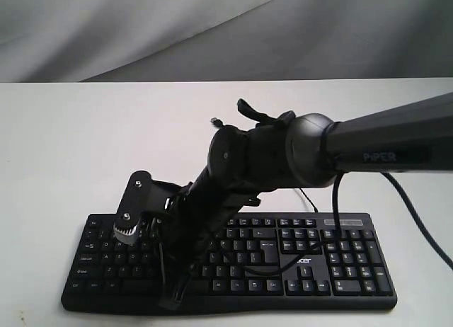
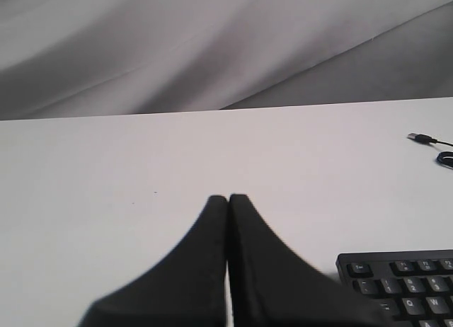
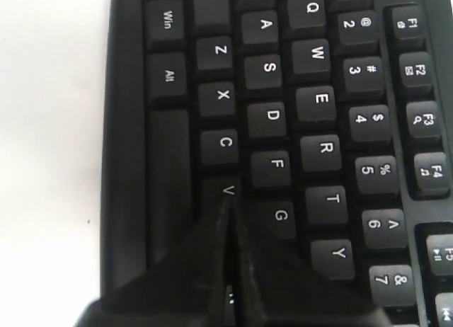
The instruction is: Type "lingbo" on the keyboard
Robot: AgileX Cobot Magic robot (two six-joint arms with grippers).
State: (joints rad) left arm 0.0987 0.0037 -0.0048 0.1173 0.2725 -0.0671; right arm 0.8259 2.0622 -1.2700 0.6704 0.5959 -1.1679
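A plain white bench [image 1: 64, 143] stands before a grey draped cloth [image 1: 141, 30]. The keyboard [image 1: 340, 263] lies at the near edge of the bench, its cable's plug [image 1: 216, 121] lying on the bench behind it. The right arm [image 1: 382, 139] reaches in from the right and hides the middle-left keys. Its gripper [image 3: 228, 203] is clenched, its tips at the V key [image 3: 226, 190]; I cannot tell whether they press it. The left gripper [image 2: 228, 198] is also clenched, empty, over bare bench, with only a keyboard corner showing beside it. The arm reads "PiPER" [image 1: 379, 157], the keyboard "acer" [image 1: 303, 260]. The key legends are sharp in the right wrist view.
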